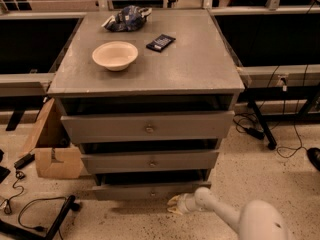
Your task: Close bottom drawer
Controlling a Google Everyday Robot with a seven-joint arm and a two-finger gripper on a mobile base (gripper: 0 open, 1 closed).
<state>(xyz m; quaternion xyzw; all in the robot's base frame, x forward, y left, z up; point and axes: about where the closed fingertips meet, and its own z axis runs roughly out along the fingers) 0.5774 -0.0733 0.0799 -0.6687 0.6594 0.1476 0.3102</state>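
Observation:
The bottom drawer (150, 191) is the lowest, slimmest grey front of the cabinet, with a small round knob (153, 194). It stands pulled out a little, with a dark gap above its front. My gripper (173, 204) is low over the floor, just in front of and below the drawer's right half. Its pale fingers point left towards the drawer front. The white arm (235, 216) runs from it to the lower right.
Two taller grey drawers (149, 127) sit above, both slightly open. On the cabinet top are a cream bowl (115, 55), a dark flat packet (160, 42) and a crumpled blue bag (126, 18). A cardboard box (52, 151) and cables (35, 209) lie left; table legs stand right.

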